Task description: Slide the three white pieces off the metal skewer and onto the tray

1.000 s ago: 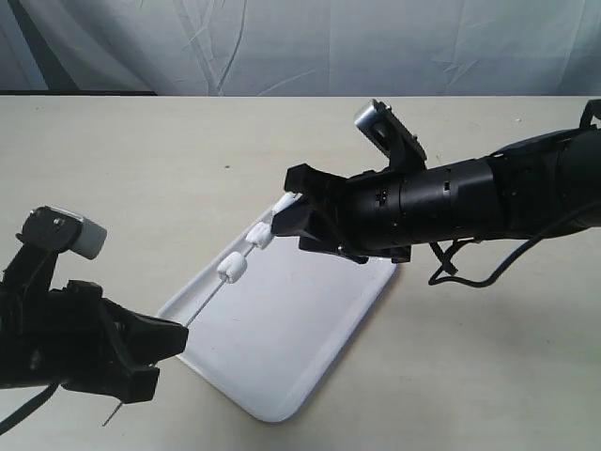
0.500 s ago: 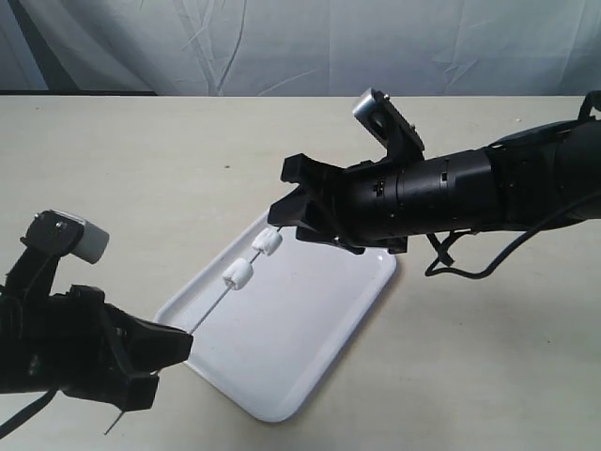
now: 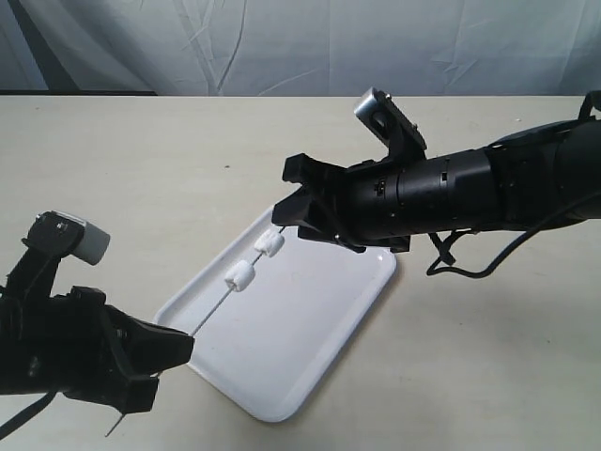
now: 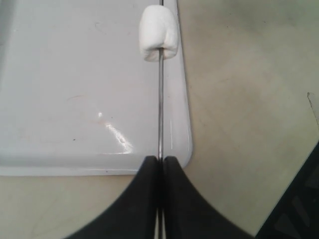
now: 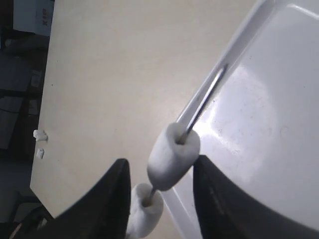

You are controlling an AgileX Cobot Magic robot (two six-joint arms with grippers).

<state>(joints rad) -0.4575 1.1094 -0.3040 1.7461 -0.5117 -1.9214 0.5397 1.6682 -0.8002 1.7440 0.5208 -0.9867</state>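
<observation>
The metal skewer [image 3: 211,310] slants up over the tray [image 3: 300,329], and my left gripper [image 3: 188,343] is shut on its lower end. The left wrist view shows the jaws closed on the skewer [image 4: 160,114], with one white piece [image 4: 158,33] further along it. Two white pieces [image 3: 238,275] [image 3: 269,245] show in the exterior view; the third is hidden behind my right gripper [image 3: 282,193]. My right gripper [image 5: 160,162] is open, its jaws standing on either side of one threaded white piece [image 5: 173,155] [image 5: 146,216].
The tray [image 5: 269,124] lies on a beige table [image 3: 141,160] with a grey cloth backdrop [image 3: 282,47] behind it. The right arm [image 3: 470,197] stretches in from the right above the tray's far end. Cables [image 3: 460,268] hang under it.
My right gripper rose slightly over the skewer's upper end, hiding the top piece. The other two pieces now sit slightly lower. The left gripper barely moved, still holding the skewer.
</observation>
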